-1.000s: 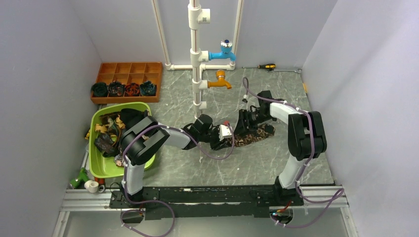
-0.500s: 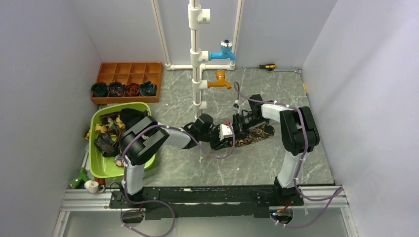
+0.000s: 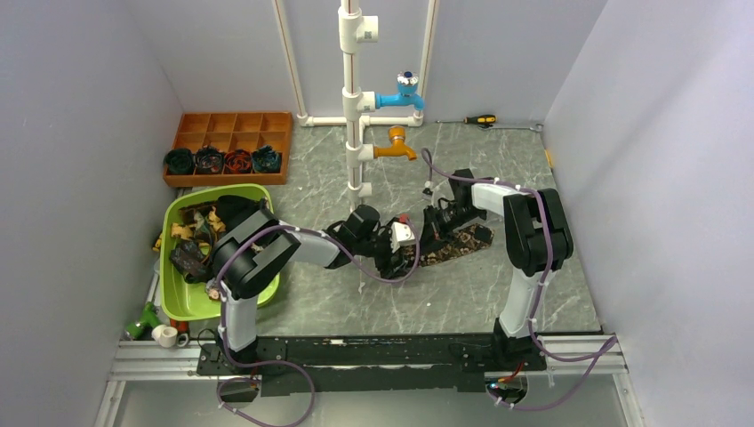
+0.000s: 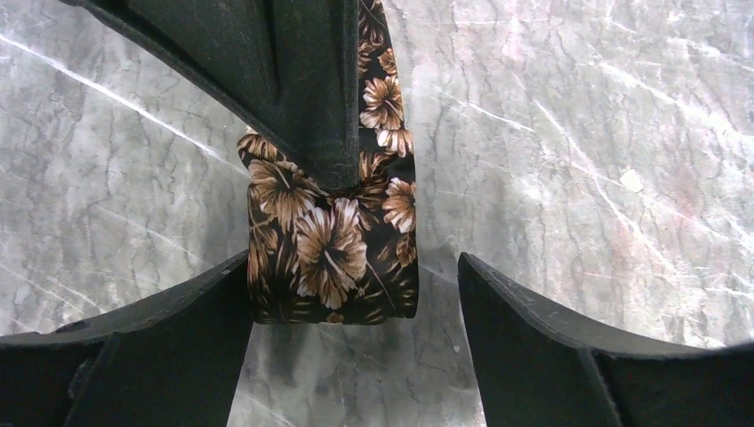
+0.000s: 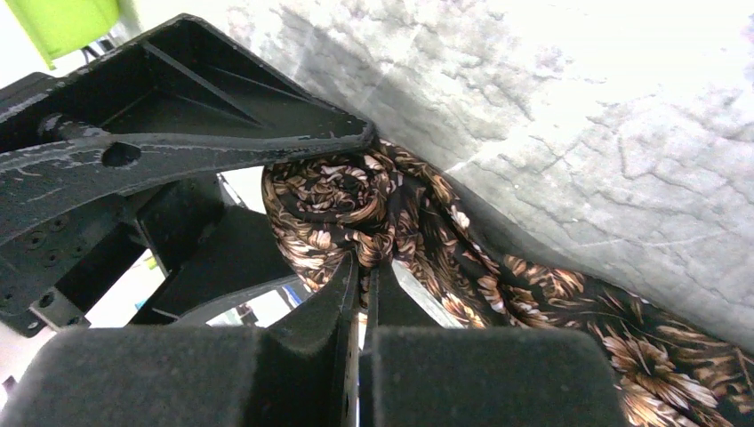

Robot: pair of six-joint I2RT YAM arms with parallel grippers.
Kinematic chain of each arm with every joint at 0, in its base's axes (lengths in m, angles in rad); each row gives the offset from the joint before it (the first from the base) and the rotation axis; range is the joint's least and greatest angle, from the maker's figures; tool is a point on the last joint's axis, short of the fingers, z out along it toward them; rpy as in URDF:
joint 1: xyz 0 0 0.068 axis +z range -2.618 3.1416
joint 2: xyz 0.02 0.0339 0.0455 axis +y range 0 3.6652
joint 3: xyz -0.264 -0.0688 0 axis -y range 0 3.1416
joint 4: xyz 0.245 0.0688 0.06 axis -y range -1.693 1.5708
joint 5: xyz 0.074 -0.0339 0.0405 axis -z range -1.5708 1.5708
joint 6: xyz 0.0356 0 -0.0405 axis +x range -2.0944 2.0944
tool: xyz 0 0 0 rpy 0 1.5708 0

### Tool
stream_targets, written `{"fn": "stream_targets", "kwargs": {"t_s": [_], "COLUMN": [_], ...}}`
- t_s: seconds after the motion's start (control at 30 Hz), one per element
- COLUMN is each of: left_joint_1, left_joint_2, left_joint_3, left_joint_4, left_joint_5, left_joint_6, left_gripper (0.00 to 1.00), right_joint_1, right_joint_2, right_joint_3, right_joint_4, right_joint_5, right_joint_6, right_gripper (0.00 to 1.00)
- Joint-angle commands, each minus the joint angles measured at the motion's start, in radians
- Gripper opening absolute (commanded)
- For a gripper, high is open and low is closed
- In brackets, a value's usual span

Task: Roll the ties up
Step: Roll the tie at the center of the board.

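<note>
Left claw [image 4: 354,267]: jaws spread wide, gripping nothing, straddling the coiled end of the dark, brown-flowered fabric necktie [image 5: 533,294] on the grey marbled tabletop [image 4: 578,133]. Right claw [image 5: 360,276]: jaws pinched together on the fabric at the coil. Recommended: roll squarely along the flat tail, edges aligned, to prevent telescoping.

Top external: mounted high behind the arm bases, looking down across the whole tabletop [image 3: 320,178]. Left wrist: close, aimed straight down at the tie [image 4: 329,249]. Right wrist: closer yet, low and slanted along the tabletop. Shared by all three: that tie, mid-tabletop.
</note>
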Motion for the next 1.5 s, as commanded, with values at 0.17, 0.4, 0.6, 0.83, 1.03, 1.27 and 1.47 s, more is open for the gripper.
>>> {"fn": "stream_targets", "kwargs": {"t_s": [0.17, 0.4, 0.6, 0.83, 1.03, 1.27, 1.47], "left_joint_1": [0.006, 0.005, -0.013, -0.021, -0.019, -0.024, -0.036], "left_joint_2": [-0.013, 0.04, 0.126, 0.15, 0.068, 0.053, 0.071], "left_joint_3": [0.011, 0.043, 0.095, 0.104, 0.033, 0.029, 0.063], "left_joint_4": [0.108, 0.191, 0.211, 0.14, -0.058, -0.197, -0.255], "left_joint_5": [0.011, 0.017, 0.012, -0.022, -0.066, -0.121, -0.163], "left_joint_6": [-0.127, -0.131, -0.084, -0.046, 0.027, 0.041, 0.042], "left_gripper": [0.85, 0.79, 0.72, 0.34, 0.16, 0.16, 0.21], "right_joint_1": [0.009, 0.009, 0.012, 0.017, -0.026, -0.083, -0.04], "right_joint_2": [0.058, 0.072, 0.096, 0.077, -0.056, -0.223, -0.202], "right_joint_3": [-0.014, 0.001, 0.011, -0.007, -0.017, -0.07, -0.15], "right_joint_4": [0.042, 0.046, 0.05, 0.086, 0.052, 0.053, 0.166], "right_joint_5": [0.391, 0.44, 0.468, 0.368, 0.234, -0.008, -0.079], "right_joint_6": [-0.038, -0.021, -0.014, -0.012, -0.049, -0.03, 0.085], "right_gripper": [0.0, 0.0, 0.0, 0.0, 0.41, 0.76, 0.77]}}
